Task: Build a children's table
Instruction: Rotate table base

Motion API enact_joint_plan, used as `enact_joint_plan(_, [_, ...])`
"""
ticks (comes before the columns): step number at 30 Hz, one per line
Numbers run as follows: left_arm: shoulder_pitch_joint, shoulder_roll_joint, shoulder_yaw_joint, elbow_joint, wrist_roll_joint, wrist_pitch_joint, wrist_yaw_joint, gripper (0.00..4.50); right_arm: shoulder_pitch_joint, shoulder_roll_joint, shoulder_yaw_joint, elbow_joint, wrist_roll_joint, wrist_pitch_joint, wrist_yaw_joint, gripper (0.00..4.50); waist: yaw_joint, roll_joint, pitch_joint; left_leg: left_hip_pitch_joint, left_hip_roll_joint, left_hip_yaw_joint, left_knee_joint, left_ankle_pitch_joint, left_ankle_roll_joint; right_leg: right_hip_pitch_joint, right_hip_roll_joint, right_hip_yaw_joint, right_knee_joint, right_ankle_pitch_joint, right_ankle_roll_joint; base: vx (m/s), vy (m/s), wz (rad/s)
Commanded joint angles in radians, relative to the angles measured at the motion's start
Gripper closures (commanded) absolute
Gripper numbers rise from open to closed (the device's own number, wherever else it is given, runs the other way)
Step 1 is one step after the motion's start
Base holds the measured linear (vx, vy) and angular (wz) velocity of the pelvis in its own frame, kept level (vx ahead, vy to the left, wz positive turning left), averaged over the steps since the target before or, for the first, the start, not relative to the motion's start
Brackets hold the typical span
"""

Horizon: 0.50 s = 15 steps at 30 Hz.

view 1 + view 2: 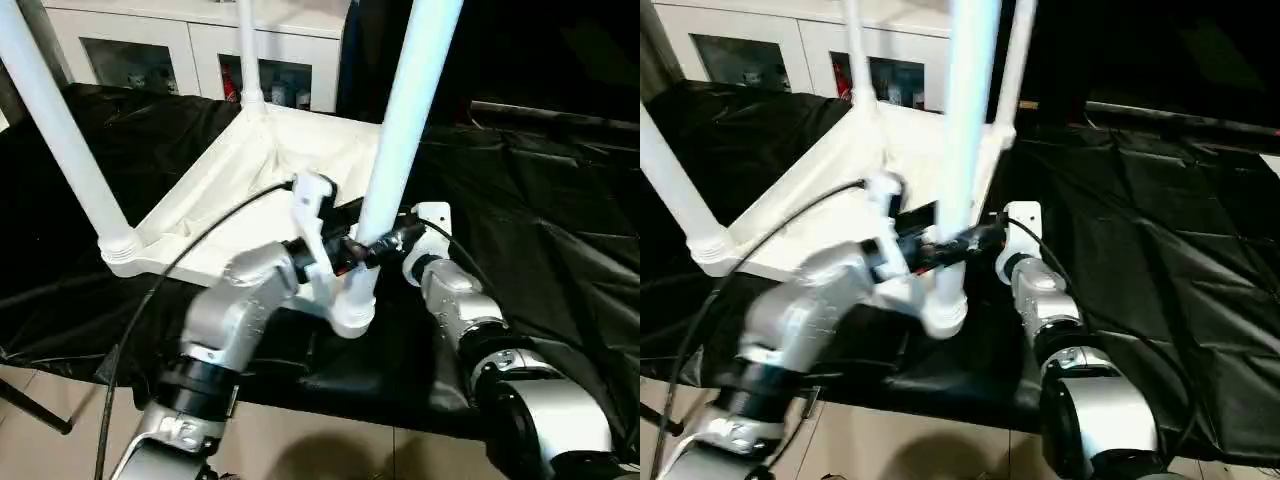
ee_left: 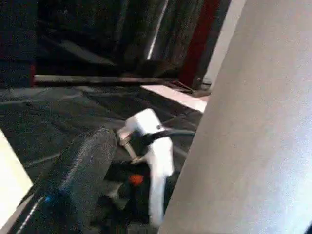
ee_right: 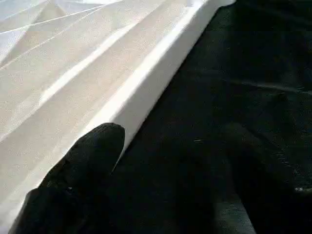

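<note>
The white children's table lies upside down on black cloth, its ribbed underside (image 1: pixel 250 180) facing up. Tube legs stand upright in the corner sockets: one at the left (image 1: pixel 60 130), one at the far corner (image 1: pixel 247 50), one at the right far corner (image 1: pixel 1015 60). The near leg (image 1: pixel 405 130) rises from the front socket (image 1: pixel 352 310). My left gripper (image 1: pixel 348 250) is open low beside this leg; a gap separates its black finger (image 2: pixel 83 165) from the tube (image 2: pixel 253 136). My right gripper (image 1: pixel 386 243) is open on the leg's other side, its finger (image 3: pixel 83 165) over the tabletop's rim (image 3: pixel 146 83).
A white cabinet with glass doors (image 1: pixel 200 50) stands behind the work surface. Black cloth (image 1: pixel 540 200) covers the surface to the right. A black cable (image 1: pixel 150 300) loops from my left arm over the front edge. Tiled floor (image 1: pixel 50 450) lies below.
</note>
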State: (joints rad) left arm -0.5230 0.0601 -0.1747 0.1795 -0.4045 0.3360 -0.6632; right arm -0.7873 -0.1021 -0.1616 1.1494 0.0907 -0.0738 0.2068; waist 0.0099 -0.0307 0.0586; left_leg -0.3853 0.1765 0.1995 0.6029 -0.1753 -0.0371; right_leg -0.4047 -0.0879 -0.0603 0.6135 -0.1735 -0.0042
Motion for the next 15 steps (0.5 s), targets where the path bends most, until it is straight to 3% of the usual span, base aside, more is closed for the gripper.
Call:
enact_joint_plan(1, [0.011,0.005,0.014,0.016,0.029,-0.020,0.018,0.07,0.018,-0.016,-0.018,-0.024,0.018,-0.012,0.010,0.79,0.009,0.009,-0.074,0.018,0.049,-0.020,-0.067,-0.228,0.030,0.050,-0.053,0.039,-0.069,-0.161,-0.247,0.000,0.000,0.00])
enact_joint_plan(4, [0.067,0.016,0.027,-0.026,0.010,-0.043,-0.029,0.07,0.084,-0.035,-0.041,-0.111,0.048,-0.023,0.069,0.79,0.012,0.005,-0.072,0.016,0.051,-0.022,-0.069,-0.259,0.027,0.052,-0.056,0.041,-0.074,-0.208,-0.230,0.000,0.000,0.00])
enact_joint_plan(11, [0.199,0.134,0.026,-0.156,0.001,-0.011,-0.077,0.07,0.239,-0.062,-0.019,-0.397,0.080,-0.006,0.150,0.79,0.013,0.012,-0.069,0.023,0.056,-0.026,-0.078,-0.300,0.007,0.042,-0.051,0.040,-0.078,-0.275,-0.200,0.000,0.000,0.00])
enact_joint_plan(15, [0.310,0.182,0.098,-0.219,0.032,-0.041,-0.028,0.07,0.355,-0.086,0.001,-0.617,0.079,0.072,0.158,0.79,0.016,0.020,-0.063,0.024,0.055,-0.027,-0.083,-0.323,-0.009,0.037,-0.047,0.042,-0.083,-0.315,-0.171,0.000,0.000,0.00])
